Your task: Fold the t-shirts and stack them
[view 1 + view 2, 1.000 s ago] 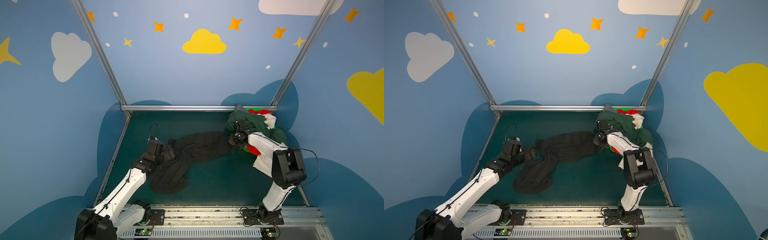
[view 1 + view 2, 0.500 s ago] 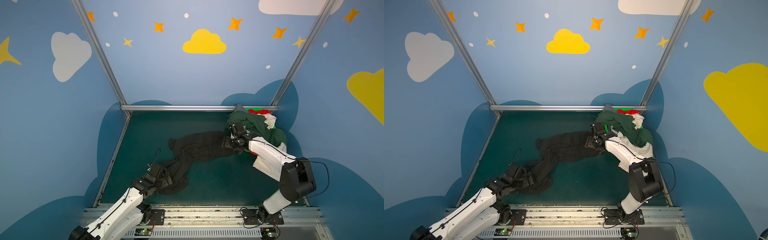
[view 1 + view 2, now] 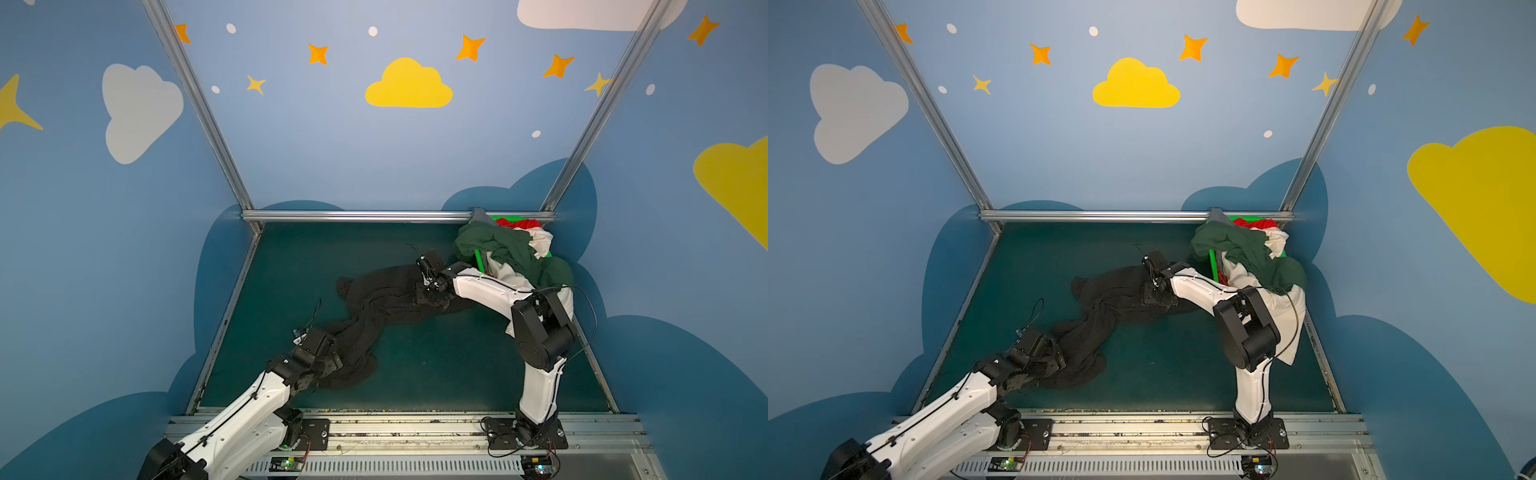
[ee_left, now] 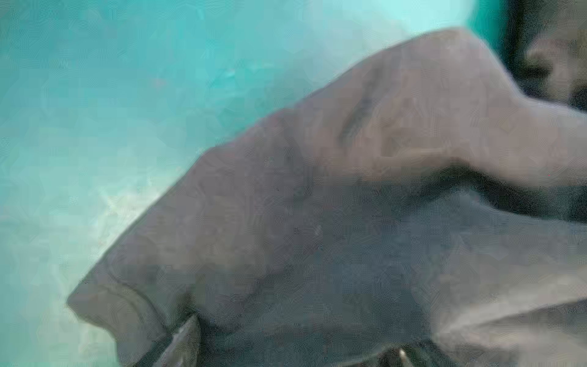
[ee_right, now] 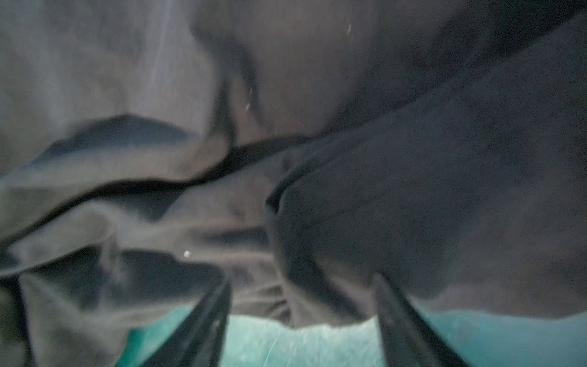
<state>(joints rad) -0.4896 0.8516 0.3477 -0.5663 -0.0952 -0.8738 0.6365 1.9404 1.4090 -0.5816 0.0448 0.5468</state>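
Note:
A black t-shirt (image 3: 374,307) (image 3: 1100,307) lies crumpled in a long diagonal on the dark green table (image 3: 436,365). My left gripper (image 3: 334,363) (image 3: 1059,361) is low at the shirt's near left end. In the left wrist view the left gripper (image 4: 292,346) has its fingers wide apart with black cloth (image 4: 317,206) lying between them. My right gripper (image 3: 430,297) (image 3: 1156,297) presses down at the shirt's far right end. There the right gripper (image 5: 301,281) stands open over a fold of the shirt's edge (image 5: 317,295). Dark green (image 3: 507,249), white (image 3: 540,243) and red (image 3: 519,224) t-shirts are heaped at the back right.
The heap sits in a bright green basket (image 3: 480,259) in the back right corner, with white cloth (image 3: 509,276) spilling over its side behind the right arm. A metal rail (image 3: 374,216) bounds the table at the back, and blue walls close in on three sides.
My left gripper has come from the shirt's far left part to its near end. The right gripper has left the heap and moved left and down onto the black shirt.

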